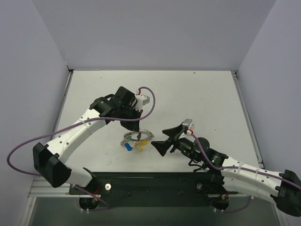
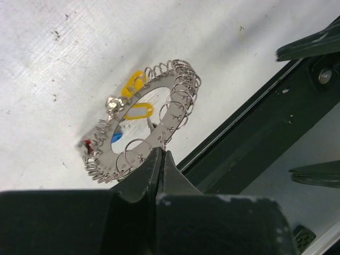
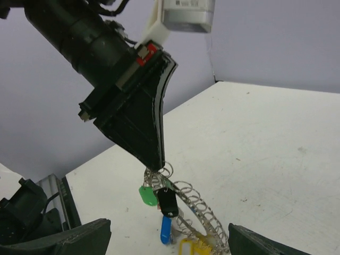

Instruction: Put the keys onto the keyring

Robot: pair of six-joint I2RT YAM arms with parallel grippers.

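The keyring [image 1: 138, 137] is a silvery ring with small wire loops round its rim. My left gripper [image 1: 132, 125] is shut on its rim and holds it up, tilted, clear of the table. In the left wrist view the shut jaws meet at the gripper tip [image 2: 161, 152] on the keyring [image 2: 171, 109]. Keys hang from it: green [image 3: 145, 193], black [image 3: 167, 201], blue [image 3: 166, 230] and yellow [image 3: 189, 247]. Yellow keys [image 2: 133, 84] and a blue one [image 2: 116, 137] also show under the ring. My right gripper [image 1: 164, 139] is open and empty, just right of the keyring [image 3: 197, 205].
The dark base rail [image 1: 155, 181] runs along the table's near edge, close behind the keyring in the left wrist view [image 2: 249, 133]. Grey walls enclose the white table [image 1: 197, 99] on three sides.
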